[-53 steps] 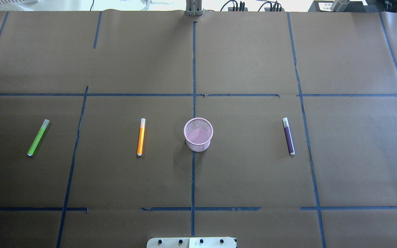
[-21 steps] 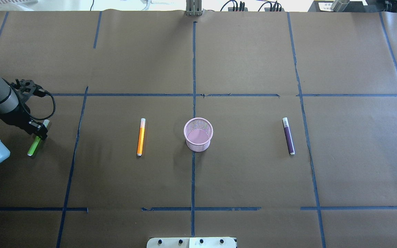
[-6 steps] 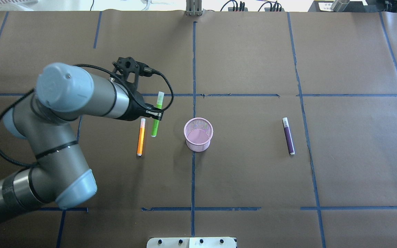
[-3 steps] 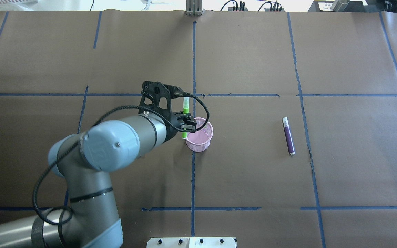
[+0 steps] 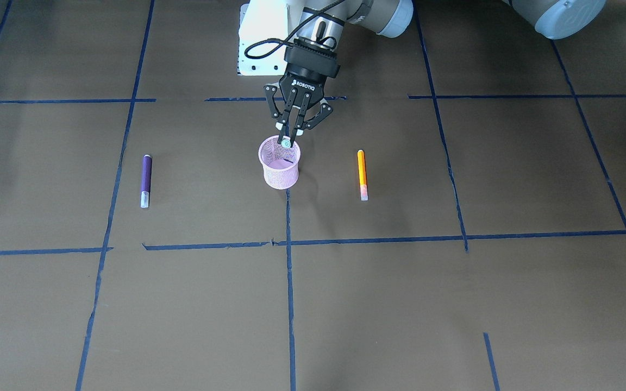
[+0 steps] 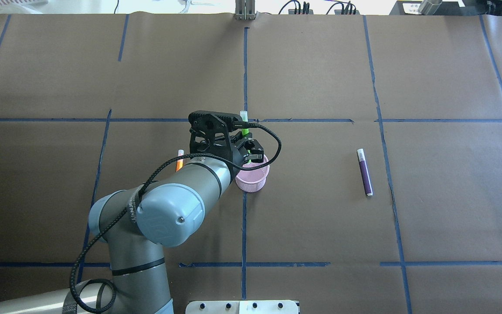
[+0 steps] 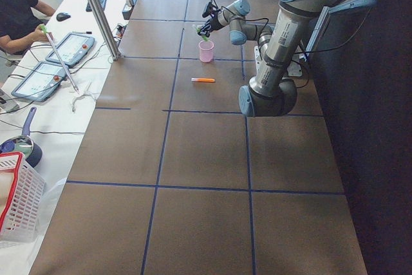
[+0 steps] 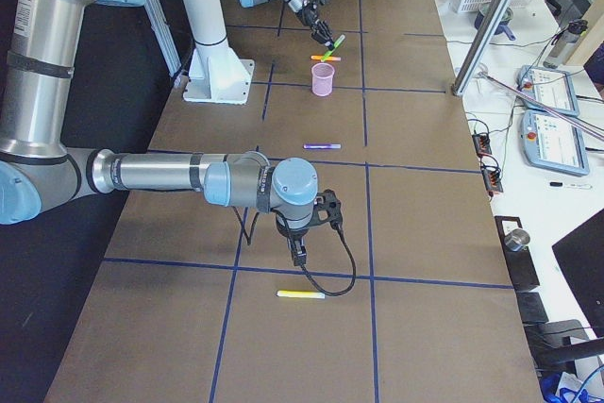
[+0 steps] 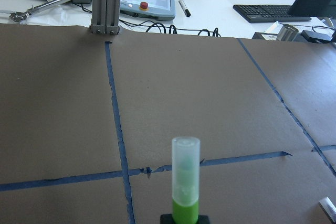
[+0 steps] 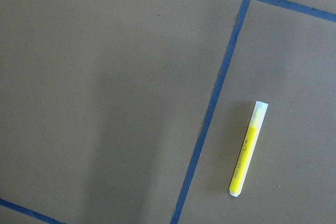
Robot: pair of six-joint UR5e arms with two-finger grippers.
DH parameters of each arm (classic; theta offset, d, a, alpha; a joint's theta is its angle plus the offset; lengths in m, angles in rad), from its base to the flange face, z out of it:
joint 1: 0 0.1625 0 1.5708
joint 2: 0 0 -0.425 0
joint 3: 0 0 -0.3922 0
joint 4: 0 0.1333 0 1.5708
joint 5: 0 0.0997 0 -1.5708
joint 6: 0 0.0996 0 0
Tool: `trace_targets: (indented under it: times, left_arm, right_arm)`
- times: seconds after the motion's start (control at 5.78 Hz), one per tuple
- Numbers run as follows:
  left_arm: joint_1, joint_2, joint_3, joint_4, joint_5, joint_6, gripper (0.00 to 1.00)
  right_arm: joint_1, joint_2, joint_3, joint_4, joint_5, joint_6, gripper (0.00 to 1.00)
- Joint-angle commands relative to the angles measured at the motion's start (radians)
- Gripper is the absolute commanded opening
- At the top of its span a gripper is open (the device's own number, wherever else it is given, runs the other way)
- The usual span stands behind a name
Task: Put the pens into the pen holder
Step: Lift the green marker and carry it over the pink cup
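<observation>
**Green pen poised over the pen holder**

The green pen (image 6: 245, 127) is held by the left gripper (image 5: 292, 134), whose fingers are clenched on its barrel. It is carried at a tilt, with the pale cap end raised and pointed toward the far side of the surface (image 6: 320, 226). That cap shows in the lower middle of the left wrist view, and from the front the pen is seen almost end-on. Its lower end is hung just over the open mouth of the pen holder (image 6: 253, 182), and in the right side view a small gap is seen between the two.

The pink mesh holder is stood upright on the central blue tape line (image 6: 244, 226). To its left, as seen from overhead, the orange pen (image 5: 362, 172) is laid flat, near the holder and partly covered by the left arm. Well apart to the right, the purple pen (image 6: 364, 172) is laid flat too, with its pale cap at the far end.

The right gripper (image 8: 298, 255) is caught only in the right side view, pointed down well above the surface. Whether it is open or closed cannot be told. A yellow marker (image 10: 247, 153) is laid flat near it, beside a tape line.
</observation>
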Motion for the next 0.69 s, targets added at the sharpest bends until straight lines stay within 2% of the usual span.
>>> trace_targets:
  times: [0.0, 0.17, 0.52]
  left_arm:
    - [0.027, 0.002, 0.024, -0.06, 0.011, -0.004, 0.16]
    - [0.035, 0.002, 0.039, -0.077, 0.008, -0.004, 0.64]
    - [0.035, 0.014, 0.038, -0.084, 0.007, -0.001, 0.99]
  right_arm:
    - [-0.001, 0.0, -0.003, 0.0, 0.0, -0.001, 1.0]
    - [-0.001, 0.0, -0.012, 0.0, 0.0, -0.001, 1.0]
    - [-0.01, 0.009, -0.044, 0.018, -0.002, -0.001, 1.0]
